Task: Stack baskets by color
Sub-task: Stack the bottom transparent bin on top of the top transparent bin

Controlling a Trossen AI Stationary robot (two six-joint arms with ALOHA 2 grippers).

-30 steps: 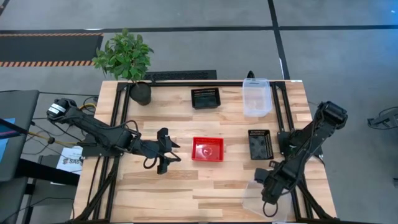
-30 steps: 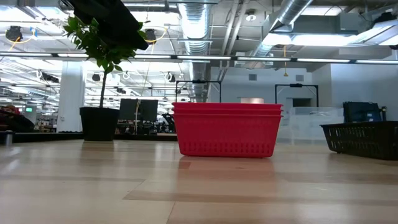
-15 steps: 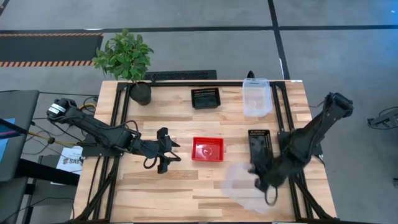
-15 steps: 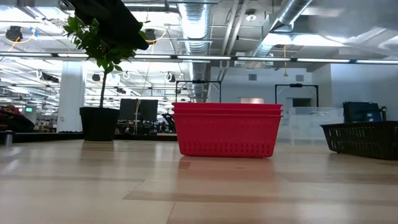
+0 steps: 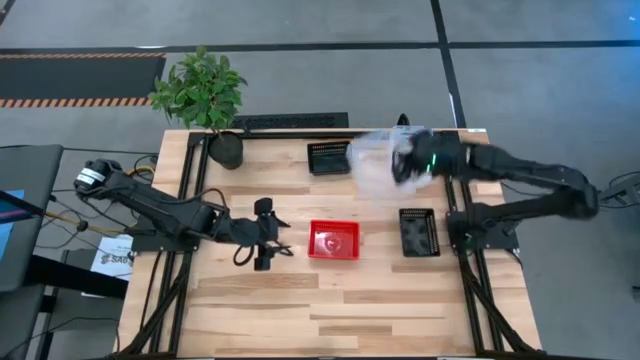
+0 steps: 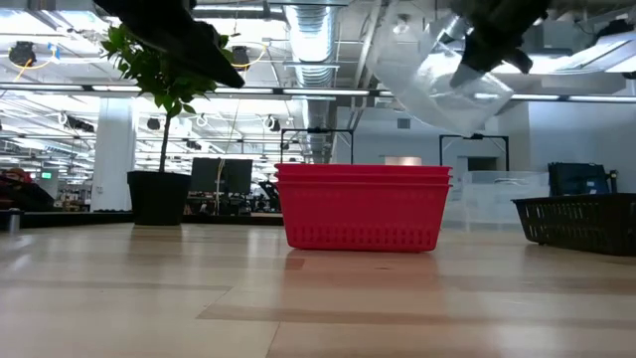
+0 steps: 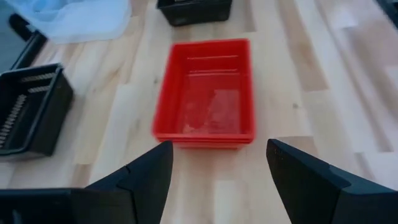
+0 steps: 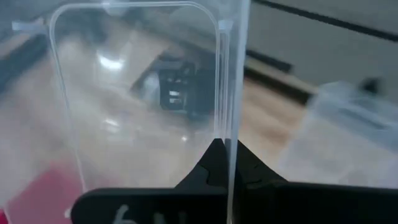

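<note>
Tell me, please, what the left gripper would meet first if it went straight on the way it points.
Probably the red perforated plastic basket: it lies straight ahead of the open left gripper, with bare wooden table between; the gripper's height is unclear, so it might pass over.

Red basket stack [image 5: 334, 241]: solid red, walls finely perforated. Black baskets [image 5: 419, 231] and [image 5: 329, 157]: black, slotted. Clear bin [image 5: 378, 163], carried aloft: colourless, translucent. Tabletop [image 5: 330, 300]: pale wood in light and tan strips, framed in black. Plant pot [image 5: 226, 150]: black, with green foliage [image 5: 200, 88]. Floor [image 5: 300, 75]: grey.
</note>
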